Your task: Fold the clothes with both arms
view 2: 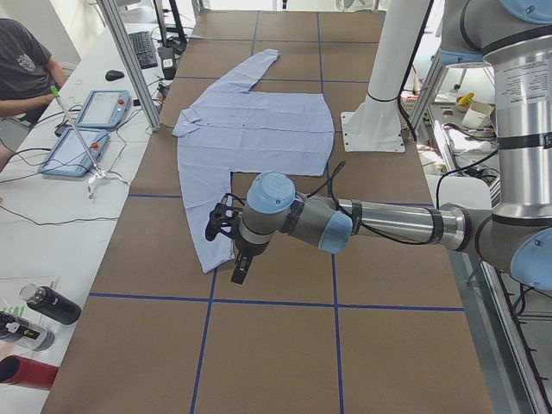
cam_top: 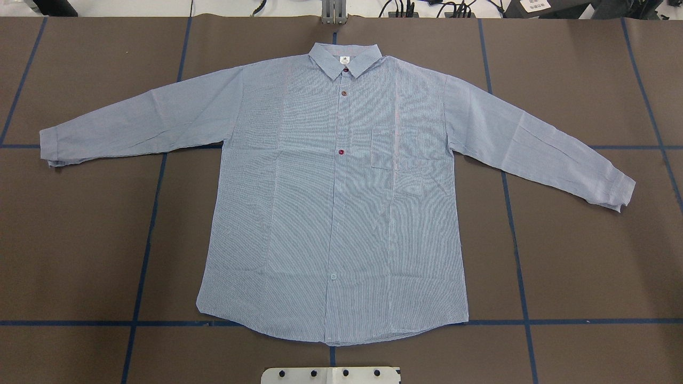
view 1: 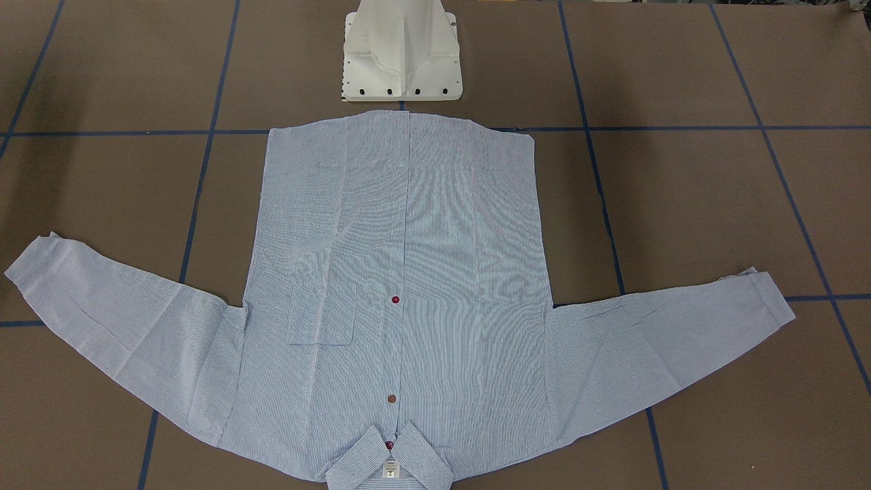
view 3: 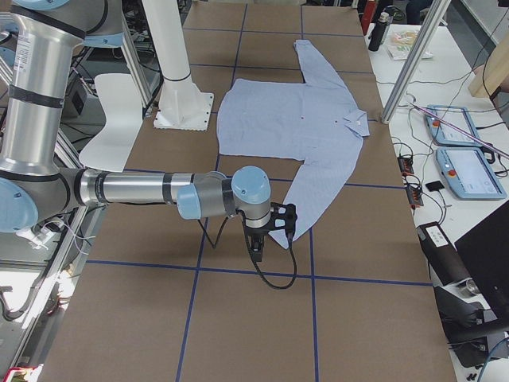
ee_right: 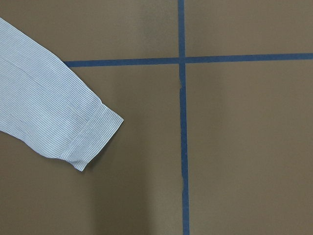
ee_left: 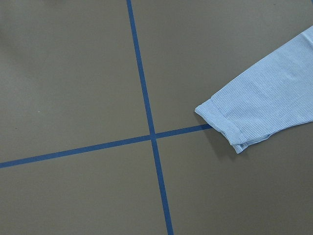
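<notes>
On the table (cam_top: pixel 80 240) lies the shirt (cam_top: pixel 331 202) — left tool (view 2: pixel 238 276), right tool (view 3: pixel 257 253): jaws apart on both.

Table (cam_top: pixel 587 266) has a flat brown cover w/ a blue tape grid (cam_top: pixel 587 321) across it. Light is even and bright, indoor, soft shadows only. White bench (view 2: pixel 52 198) runs along the operators' side. On it: 2 blue-framed touch pendants (view 2: pixel 102 109), black keyboard (view 2: pixel 143 49), mouse (view 2: pixel 115 75), loose cables. Black bottle (view 2: pixel 50 304) and red one (view 2: pixel 21 371) lie at the near end. Alu frame post (view 2: pixel 129 60) stands slanted at the table edge. Person in dark tee (view 2: pixel 21 69) sits at the bench, partly cropped. White chair (view 3: pixel 111 119) stands behind the table on the robot's side. Cable bundles (cam_top: pixel 405 8) lie past the far edge in the overhead view.
</notes>
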Controlling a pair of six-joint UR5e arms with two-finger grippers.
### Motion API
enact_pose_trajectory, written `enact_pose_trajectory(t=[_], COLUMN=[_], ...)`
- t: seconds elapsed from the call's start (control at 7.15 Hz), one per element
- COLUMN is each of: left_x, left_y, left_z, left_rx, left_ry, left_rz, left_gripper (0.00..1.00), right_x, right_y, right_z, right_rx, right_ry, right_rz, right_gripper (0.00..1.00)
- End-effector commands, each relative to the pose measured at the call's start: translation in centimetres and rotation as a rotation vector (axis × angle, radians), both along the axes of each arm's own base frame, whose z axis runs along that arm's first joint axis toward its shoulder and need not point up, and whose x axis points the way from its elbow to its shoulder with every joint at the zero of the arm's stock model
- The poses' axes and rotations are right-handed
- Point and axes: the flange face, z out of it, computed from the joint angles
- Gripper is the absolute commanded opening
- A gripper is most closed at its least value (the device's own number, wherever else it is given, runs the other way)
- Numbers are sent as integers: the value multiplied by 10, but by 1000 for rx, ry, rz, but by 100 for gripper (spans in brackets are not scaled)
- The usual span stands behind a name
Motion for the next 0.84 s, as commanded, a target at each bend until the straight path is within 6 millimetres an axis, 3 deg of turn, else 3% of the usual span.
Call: enact_pose_trajectory(t=[0.0, 0.42, 0.7], left_x=[0, 2, 2], left_y=[0, 0, 0], left_z=[0, -6, -11], left_rx=[-5, 9, 21], left_ry=[2, 2, 2], left_rz=[-2, 2, 4], left_gripper=[100, 100, 100], right_x=[-3, -35, -56], right_y=[-2, -8, -39], right_z=[-1, 1, -3], right_rx=[30, -9, -67], right_ry=[0, -7, -16], right_rz=[-11, -29, 9], right_gripper=[100, 100, 100])
